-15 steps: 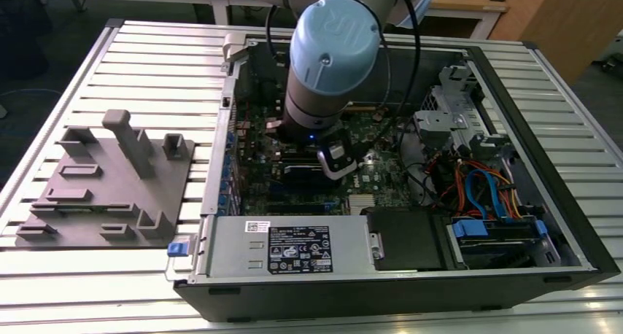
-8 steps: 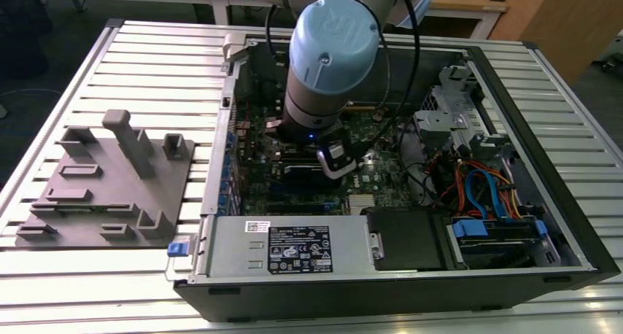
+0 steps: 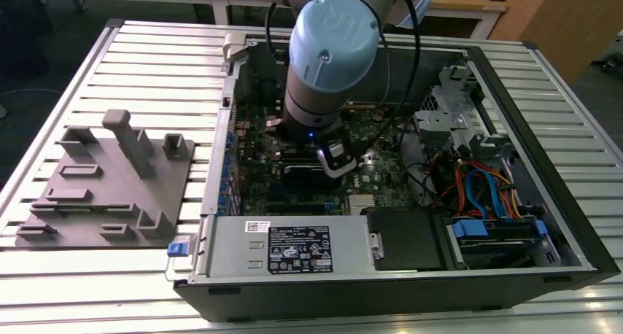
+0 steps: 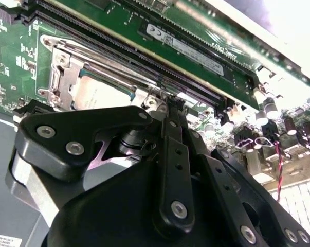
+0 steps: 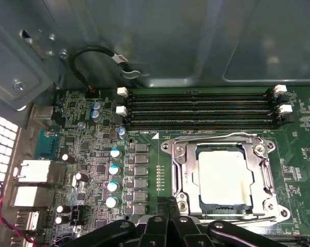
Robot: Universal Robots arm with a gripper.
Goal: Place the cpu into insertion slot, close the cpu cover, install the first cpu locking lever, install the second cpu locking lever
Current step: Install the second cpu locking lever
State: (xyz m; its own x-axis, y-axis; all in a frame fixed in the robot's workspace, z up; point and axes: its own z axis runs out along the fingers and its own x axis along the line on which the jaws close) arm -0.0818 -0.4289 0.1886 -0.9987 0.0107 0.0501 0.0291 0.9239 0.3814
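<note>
The cpu (image 5: pixel 221 177) is seated in the insertion slot (image 5: pixel 176 177) with the cpu cover (image 5: pixel 224 145) lowered over it, just ahead of the gripper (image 4: pixel 167 100). Jaws appear pressed together at a locking lever (image 5: pixel 221 136); lever installation is judged under way, demanding precise hooking.

Grey fixture block (image 3: pixel 105 184) sits on the slatted table (image 3: pixel 146 57), at the exterior view's left of the open PC case (image 3: pixel 574 224); inside, probably a power supply (image 3: pixel 282 248) along the near wall.
</note>
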